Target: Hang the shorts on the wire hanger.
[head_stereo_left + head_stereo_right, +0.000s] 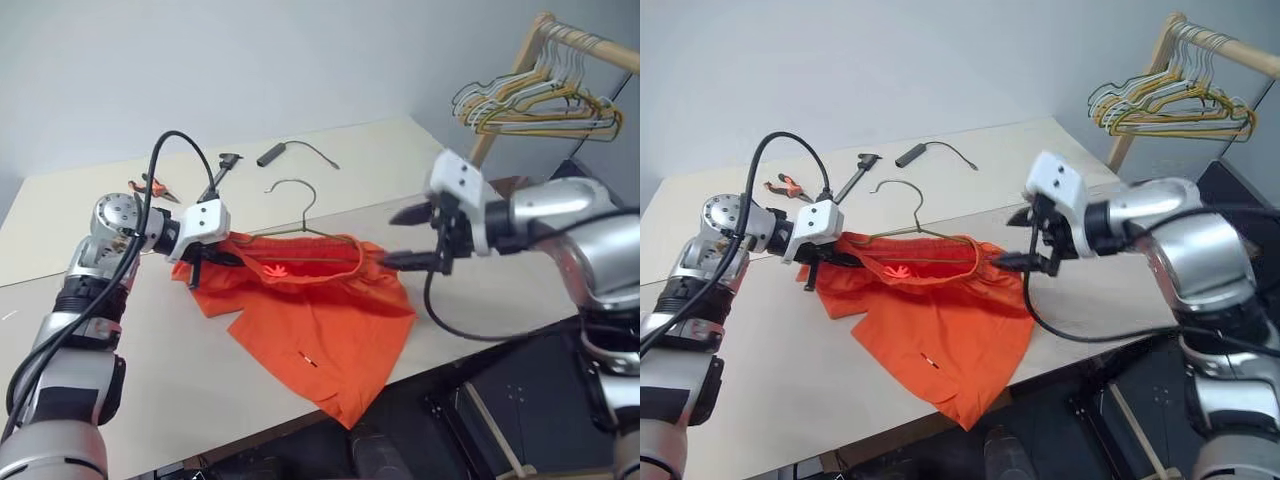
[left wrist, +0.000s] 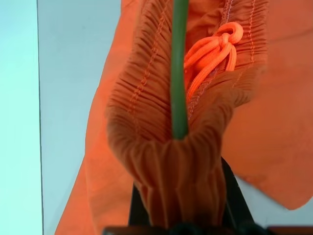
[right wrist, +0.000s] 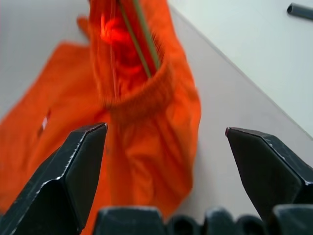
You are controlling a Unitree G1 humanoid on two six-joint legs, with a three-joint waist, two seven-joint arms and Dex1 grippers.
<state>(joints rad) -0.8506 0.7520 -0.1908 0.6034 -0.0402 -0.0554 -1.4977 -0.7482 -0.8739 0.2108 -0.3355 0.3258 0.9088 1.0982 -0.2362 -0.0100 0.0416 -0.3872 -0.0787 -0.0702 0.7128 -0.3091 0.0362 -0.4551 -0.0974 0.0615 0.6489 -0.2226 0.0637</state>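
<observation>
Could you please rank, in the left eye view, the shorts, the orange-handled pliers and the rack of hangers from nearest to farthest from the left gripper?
1. shorts: clamped in the left gripper.
2. orange-handled pliers: just behind it.
3. rack of hangers: far right corner.

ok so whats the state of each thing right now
shorts: on the table, waistband threaded over the hanger, one end pinched
hanger: inside the waistband, hook sticking out
left gripper: jaws shut on the shorts
right gripper: jaws open, empty, just off the shorts
</observation>
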